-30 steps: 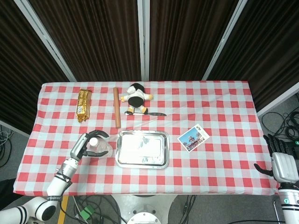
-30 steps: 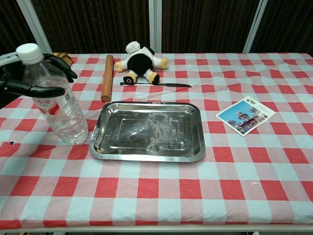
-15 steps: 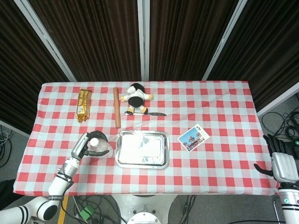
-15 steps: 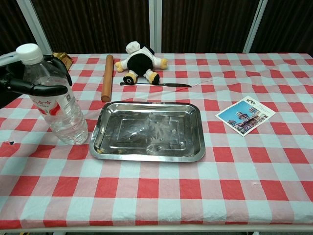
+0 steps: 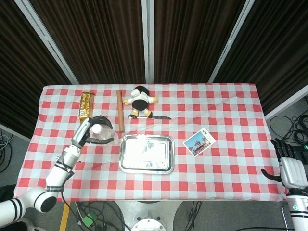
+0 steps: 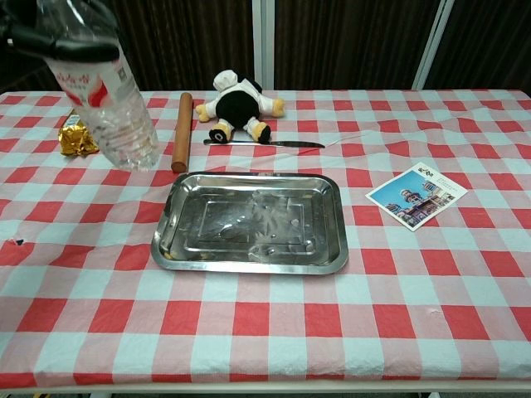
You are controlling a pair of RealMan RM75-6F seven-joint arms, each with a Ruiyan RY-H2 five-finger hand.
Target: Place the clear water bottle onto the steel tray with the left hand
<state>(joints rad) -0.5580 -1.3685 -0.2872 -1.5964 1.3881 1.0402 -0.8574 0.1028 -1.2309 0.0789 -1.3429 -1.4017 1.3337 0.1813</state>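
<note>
My left hand (image 5: 86, 130) grips the clear water bottle (image 5: 102, 135) near its white cap and holds it in the air, left of the steel tray (image 5: 146, 153). In the chest view the bottle (image 6: 108, 91) hangs tilted at the upper left, its base well above the cloth, and only dark fingers (image 6: 62, 48) of the left hand cross it. The tray (image 6: 249, 222) lies with nothing on it at the table's middle. My right hand (image 5: 288, 171) hangs off the table's right edge, fingers apart, holding nothing.
A rolling pin (image 5: 120, 110), a plush toy (image 5: 139, 100) and a knife (image 5: 150, 117) lie behind the tray. A gold snack packet (image 5: 85, 107) sits at the far left. A postcard (image 5: 199, 141) lies right of the tray.
The left hand has lifted the bottle off the cloth; it has risen and shifted toward the far side of the table. The right hand has not moved.
</note>
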